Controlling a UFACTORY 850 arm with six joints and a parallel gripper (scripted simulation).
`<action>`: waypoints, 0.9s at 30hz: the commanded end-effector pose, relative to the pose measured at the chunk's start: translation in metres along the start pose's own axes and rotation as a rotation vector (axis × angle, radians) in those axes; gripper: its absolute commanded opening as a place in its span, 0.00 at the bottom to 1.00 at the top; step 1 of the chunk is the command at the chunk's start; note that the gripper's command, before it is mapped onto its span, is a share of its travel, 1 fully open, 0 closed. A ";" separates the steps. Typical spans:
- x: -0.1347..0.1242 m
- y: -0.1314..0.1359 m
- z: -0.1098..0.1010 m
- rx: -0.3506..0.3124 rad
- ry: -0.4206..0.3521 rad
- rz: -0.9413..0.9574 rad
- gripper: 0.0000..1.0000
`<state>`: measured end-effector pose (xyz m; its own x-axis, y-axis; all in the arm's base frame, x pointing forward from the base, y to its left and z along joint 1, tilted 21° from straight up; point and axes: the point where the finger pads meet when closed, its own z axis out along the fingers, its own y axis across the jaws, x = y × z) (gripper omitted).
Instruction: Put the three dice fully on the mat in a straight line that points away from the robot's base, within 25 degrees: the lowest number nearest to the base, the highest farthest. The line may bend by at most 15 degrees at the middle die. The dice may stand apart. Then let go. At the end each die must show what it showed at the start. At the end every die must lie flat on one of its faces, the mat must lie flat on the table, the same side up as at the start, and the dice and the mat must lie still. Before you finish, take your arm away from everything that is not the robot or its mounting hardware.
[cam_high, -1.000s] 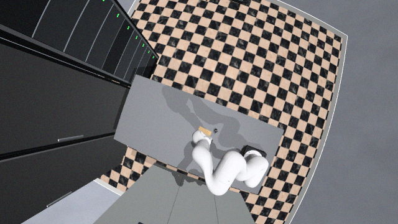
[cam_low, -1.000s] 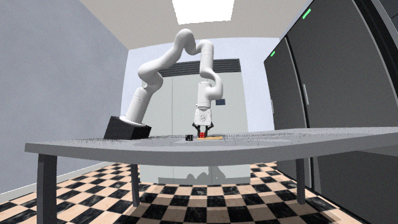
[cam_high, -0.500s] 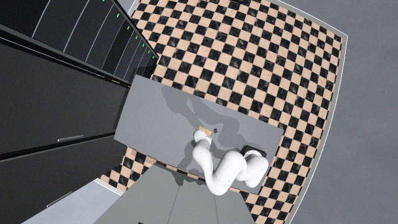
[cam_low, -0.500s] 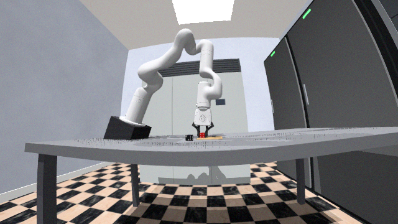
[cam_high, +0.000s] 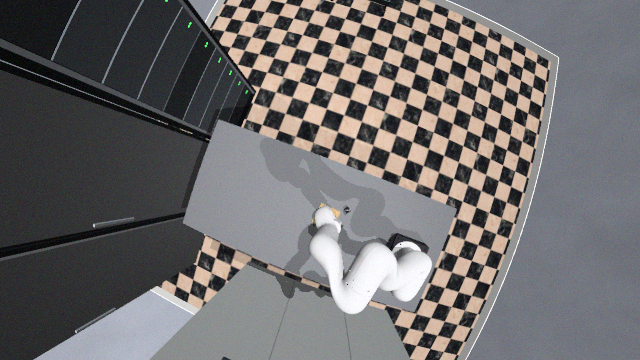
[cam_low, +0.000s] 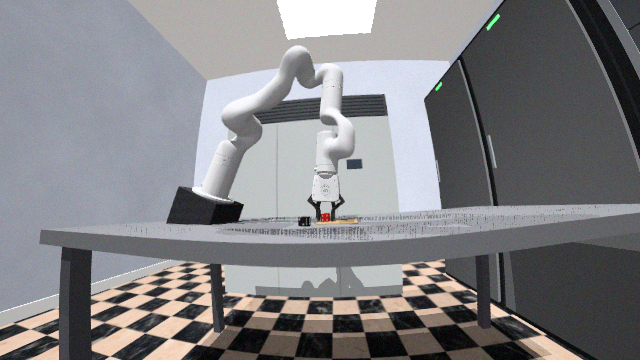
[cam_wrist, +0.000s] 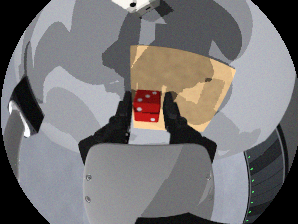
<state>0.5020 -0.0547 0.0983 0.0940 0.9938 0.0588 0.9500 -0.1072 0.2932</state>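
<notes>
Checkered black-and-peach tiles spread beneath the grey table, with tall dark cabinets at one end. On the table, the white six-joint arm rose from a black mounting block, arched high and came down over the tan mat. The mat lay flat, a thin sheet with straight edges, partly darkened by shadow, its sunlit parts a warm honey color. Above one corner of it the xArm Gripper pointed straight down, its dark fingers parted and gripping nothing, one on each side of the red die. That die was a bright, saturated red with white pips; its upper face showed two, and the side with three in a diagonal was a deeper red, crossed by a dark line. It sat upright within the mat's outline, close to the corner. Just beside the mat, on the side toward the mounting block, the black die rested on the bare tabletop, small and dark with pale pips too small to count.
</notes>
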 end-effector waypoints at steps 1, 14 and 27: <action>0.000 0.000 0.000 -0.073 -0.035 -0.002 0.47; 0.001 -0.001 -0.016 -0.073 -0.035 -0.002 0.47; 0.002 -0.003 -0.046 -0.073 -0.035 -0.002 0.47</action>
<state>0.4882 -0.0540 0.1325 0.0996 0.9944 0.0364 0.9306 -0.1061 0.3504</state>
